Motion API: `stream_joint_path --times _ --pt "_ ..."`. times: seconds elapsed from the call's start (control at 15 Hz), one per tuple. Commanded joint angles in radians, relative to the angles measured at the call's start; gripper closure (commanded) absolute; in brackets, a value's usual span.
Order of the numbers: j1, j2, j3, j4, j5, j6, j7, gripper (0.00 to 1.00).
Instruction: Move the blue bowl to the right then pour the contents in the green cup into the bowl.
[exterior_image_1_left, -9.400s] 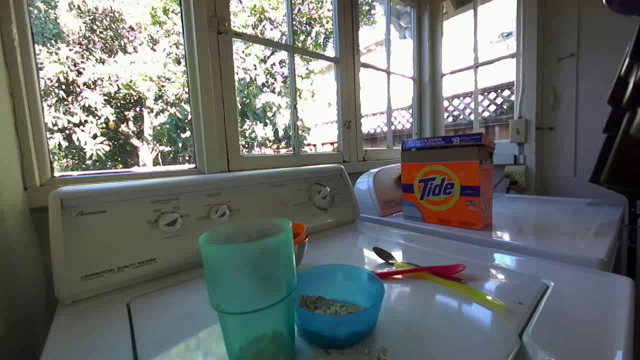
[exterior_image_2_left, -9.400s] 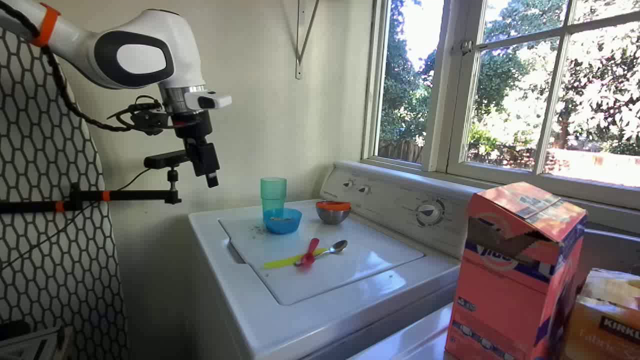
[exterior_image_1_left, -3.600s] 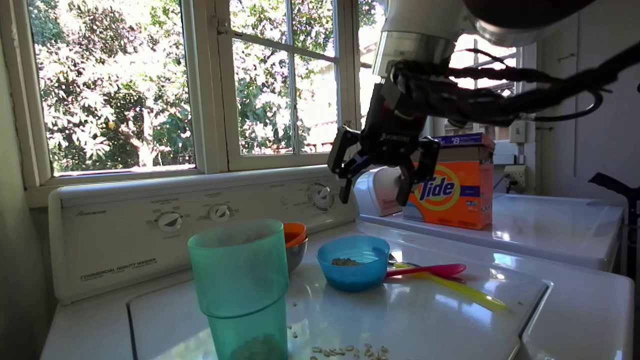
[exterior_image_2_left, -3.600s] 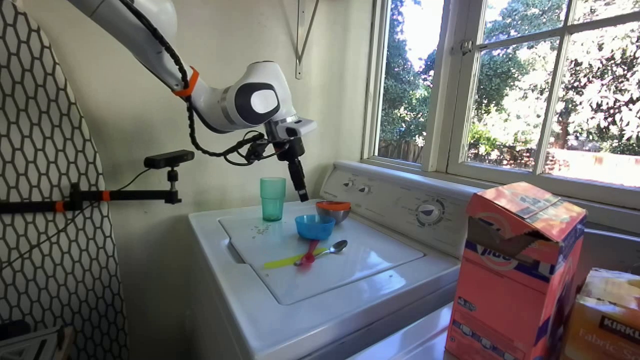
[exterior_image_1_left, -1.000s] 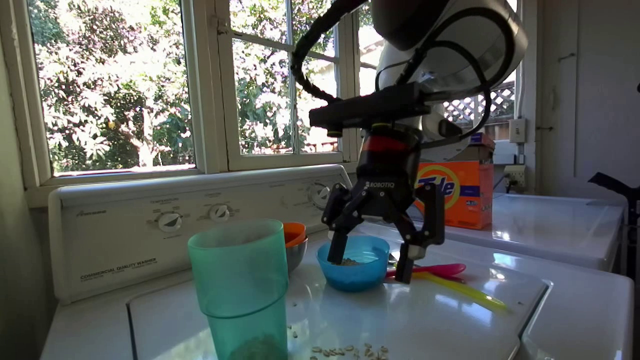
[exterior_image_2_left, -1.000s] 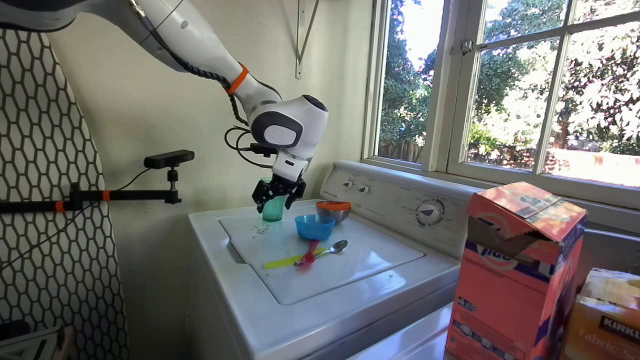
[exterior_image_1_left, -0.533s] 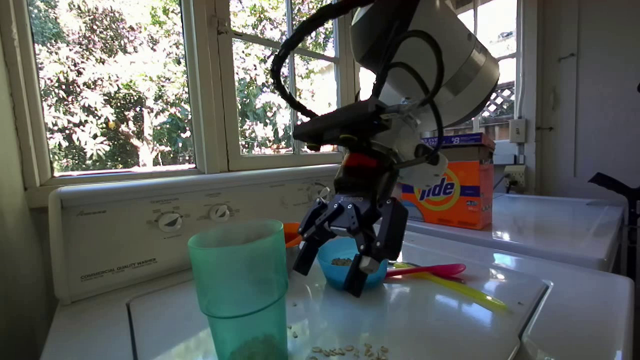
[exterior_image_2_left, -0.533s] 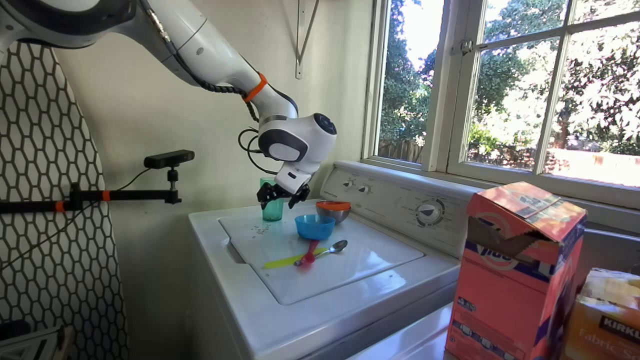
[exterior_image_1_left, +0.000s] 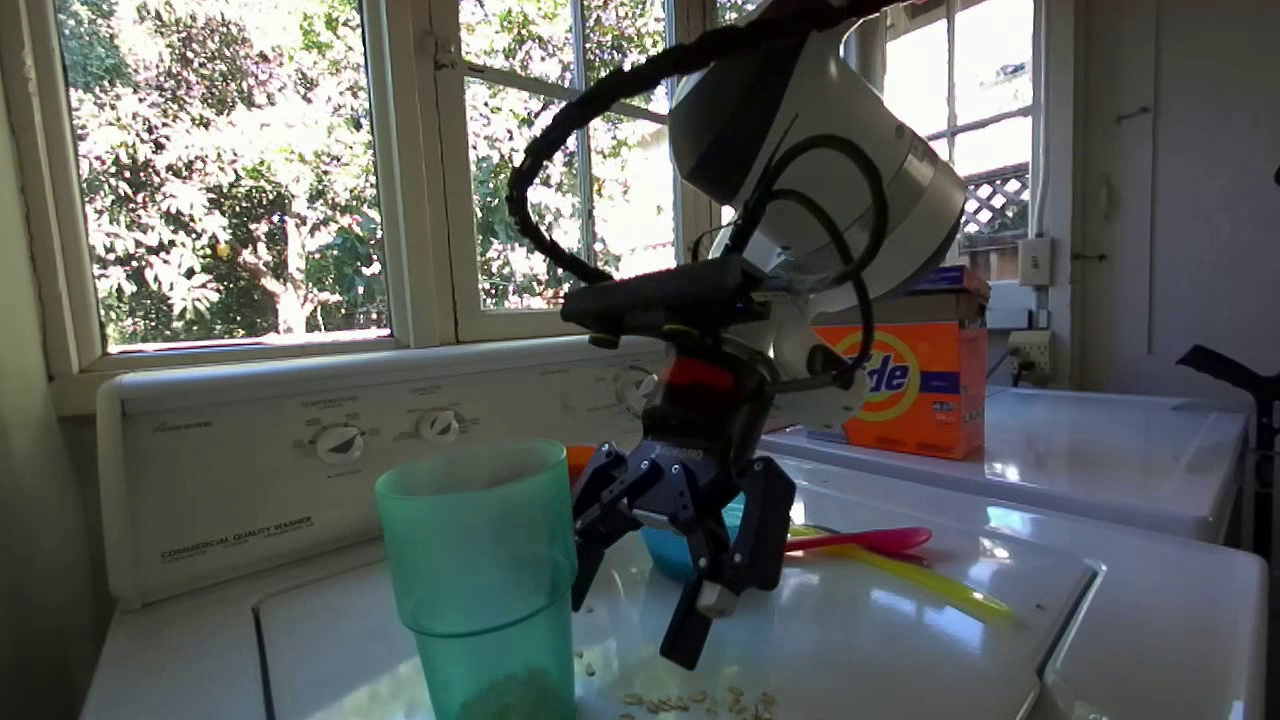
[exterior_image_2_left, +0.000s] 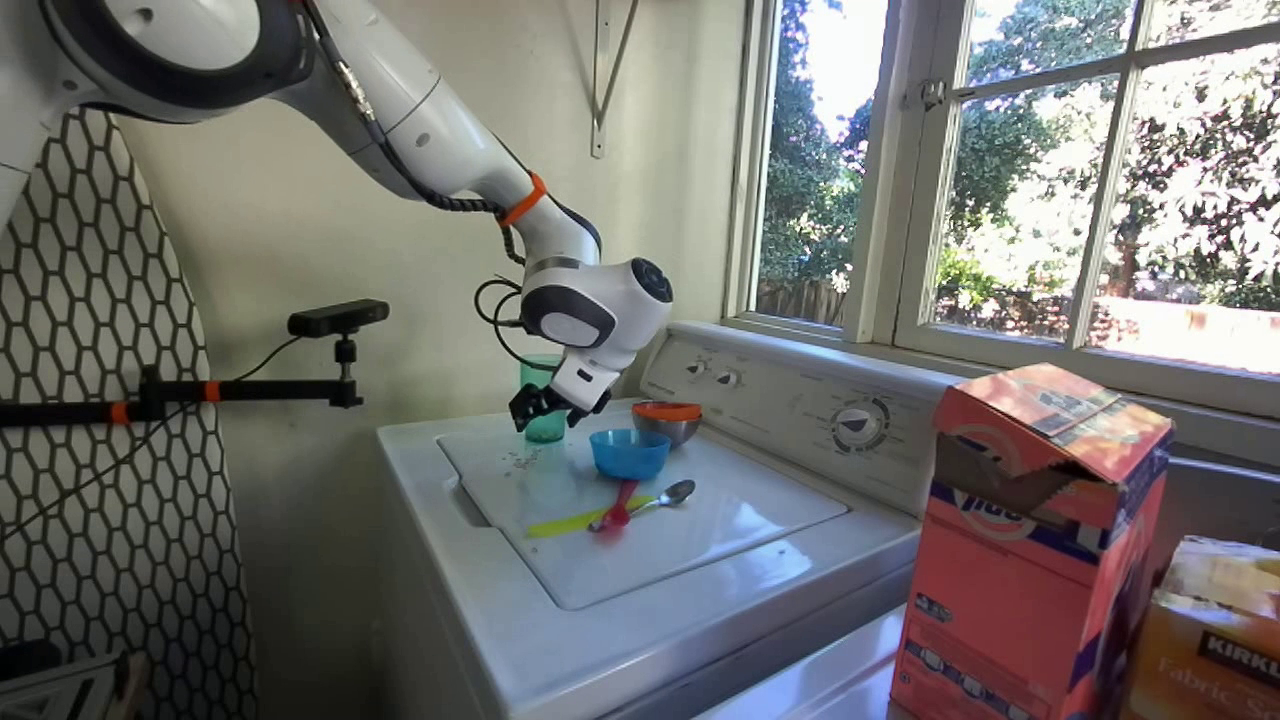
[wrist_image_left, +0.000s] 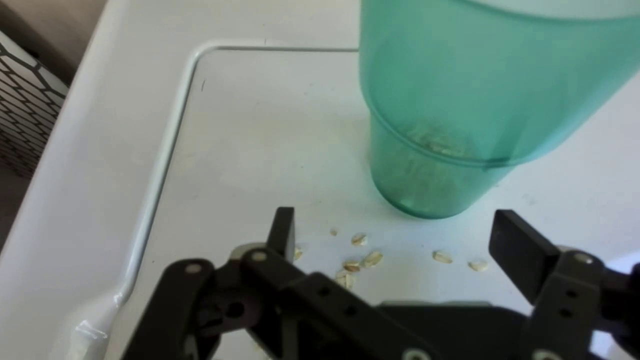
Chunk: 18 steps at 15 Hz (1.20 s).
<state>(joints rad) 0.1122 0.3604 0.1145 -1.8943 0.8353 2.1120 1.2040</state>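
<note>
The green cup (exterior_image_1_left: 478, 560) stands upright on the washer lid with pale oats in its bottom; it also shows in an exterior view (exterior_image_2_left: 545, 432), partly behind my gripper, and in the wrist view (wrist_image_left: 475, 95). My gripper (exterior_image_1_left: 632, 628) is open and empty, tilted, low beside the cup. In the wrist view its fingers (wrist_image_left: 392, 232) are spread wide, with the cup standing beyond them, apart from them. The blue bowl (exterior_image_2_left: 628, 456) stands upright near the spoons; it is mostly hidden behind my gripper in an exterior view (exterior_image_1_left: 668, 552). Its contents are hidden now.
Loose oats (exterior_image_1_left: 700, 703) lie on the lid near the cup. An orange bowl in a metal bowl (exterior_image_2_left: 667, 428) stands by the control panel. A pink spoon (exterior_image_1_left: 870, 541), a yellow utensil (exterior_image_1_left: 940, 585) and a metal spoon (exterior_image_2_left: 678, 492) lie beside the blue bowl. A Tide box (exterior_image_1_left: 920, 380) stands farther off.
Since the oldest frames the blue bowl has shifted away from the cup toward the spoons. Over the last second my open gripper has tilted, lowered and moved from near the bowl toward the cup.
</note>
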Motion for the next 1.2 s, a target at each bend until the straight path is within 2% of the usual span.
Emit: stream_joint_path --times 0.0,0.6,1.13 --pt "0.010 0.048 0.005 0.034 0.040 0.000 -0.063 0.00" --pt "0.061 0.135 0.001 0.124 0.019 0.044 -0.015 0.00" --pt "0.075 0.191 0.013 0.203 0.036 0.015 0.018 0.00"
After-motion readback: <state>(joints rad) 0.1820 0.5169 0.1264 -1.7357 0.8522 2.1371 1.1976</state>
